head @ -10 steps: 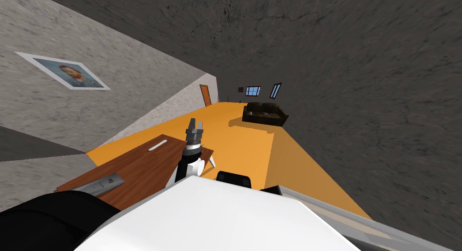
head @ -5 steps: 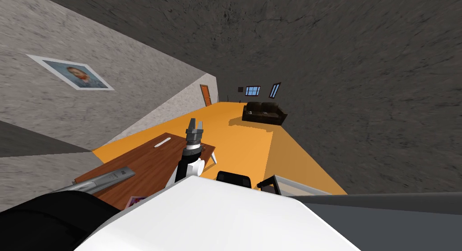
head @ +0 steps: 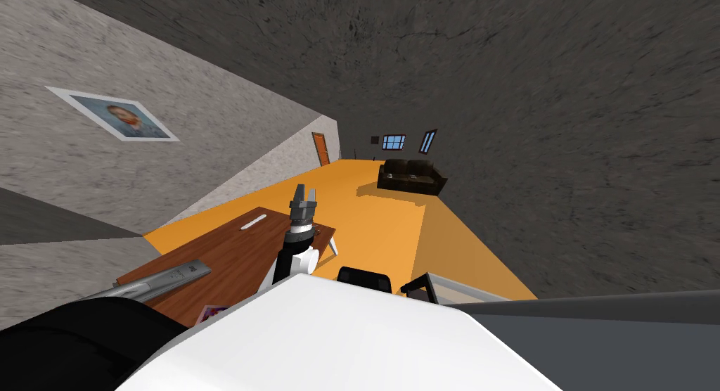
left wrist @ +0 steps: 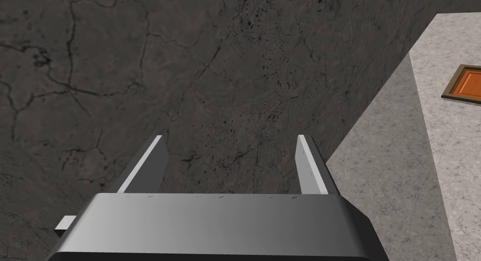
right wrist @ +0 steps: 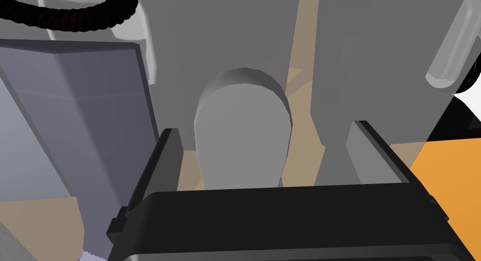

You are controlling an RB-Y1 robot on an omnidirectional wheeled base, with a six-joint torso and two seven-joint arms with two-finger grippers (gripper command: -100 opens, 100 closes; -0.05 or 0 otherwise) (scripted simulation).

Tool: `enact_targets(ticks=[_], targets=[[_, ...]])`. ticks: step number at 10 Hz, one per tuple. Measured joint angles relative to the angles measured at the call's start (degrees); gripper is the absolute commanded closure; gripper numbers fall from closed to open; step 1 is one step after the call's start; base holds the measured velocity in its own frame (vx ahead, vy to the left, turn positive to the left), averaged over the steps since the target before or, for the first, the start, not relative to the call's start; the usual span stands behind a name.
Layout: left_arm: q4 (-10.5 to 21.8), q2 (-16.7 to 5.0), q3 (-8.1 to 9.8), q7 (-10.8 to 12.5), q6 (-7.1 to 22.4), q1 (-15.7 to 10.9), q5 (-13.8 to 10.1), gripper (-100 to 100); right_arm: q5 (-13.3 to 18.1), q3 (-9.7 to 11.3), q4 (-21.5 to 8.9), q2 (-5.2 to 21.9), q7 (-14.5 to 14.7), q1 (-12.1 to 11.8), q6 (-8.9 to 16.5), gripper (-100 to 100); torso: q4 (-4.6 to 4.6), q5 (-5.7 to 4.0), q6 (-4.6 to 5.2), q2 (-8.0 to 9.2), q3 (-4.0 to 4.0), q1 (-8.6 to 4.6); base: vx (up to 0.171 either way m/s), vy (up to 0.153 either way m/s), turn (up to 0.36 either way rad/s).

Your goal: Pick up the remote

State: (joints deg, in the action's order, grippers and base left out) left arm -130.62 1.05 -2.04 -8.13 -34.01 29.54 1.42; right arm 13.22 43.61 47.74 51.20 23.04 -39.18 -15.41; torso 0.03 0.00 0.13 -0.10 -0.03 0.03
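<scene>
A slim white bar (head: 249, 223), which I take for the remote, lies near the far edge of a brown table (head: 225, 257) on my left; it is too small to make out buttons. My left gripper (head: 304, 191) is held up over the table's right end, to the right of the white bar and well apart from it. In the left wrist view this gripper (left wrist: 228, 137) is open and holds nothing. My right gripper (right wrist: 264, 126) stays low by my body, open and empty.
A long grey bar with small dark marks (head: 169, 278) sits over the table's near left part. A pink-purple flat thing (head: 211, 313) lies at the table's near edge. Orange floor (head: 380, 225) runs to a dark sofa (head: 411, 176). A grey surface (head: 598, 337) lies at my right.
My head view has swung, so the table sits further right in the picture and a grey surface has come in at the bottom right. Neither arm has moved.
</scene>
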Motion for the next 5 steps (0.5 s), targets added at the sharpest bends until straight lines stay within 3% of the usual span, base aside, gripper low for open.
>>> enact_targets(ticks=[3, 5], targets=[[0.0, 0.0, 0.00, 0.0, 0.0, 0.0, 0.0, 0, 0.1, 0.2, 0.1, -0.4, -0.3, 0.3, 0.6, -100, 0.02, -0.06, 0.00, -0.01, 0.01, 0.01, 0.000, 0.000, 0.000], [0.0, 0.0, 0.00, 0.0, 0.0, 0.0, 0.0, 0, 0.6, 0.4, -1.6, -2.3, -0.2, 1.5, 1.1, -100, 0.05, -0.15, 0.00, -0.01, 0.02, 0.01, 0.000, 0.000, 0.000]])
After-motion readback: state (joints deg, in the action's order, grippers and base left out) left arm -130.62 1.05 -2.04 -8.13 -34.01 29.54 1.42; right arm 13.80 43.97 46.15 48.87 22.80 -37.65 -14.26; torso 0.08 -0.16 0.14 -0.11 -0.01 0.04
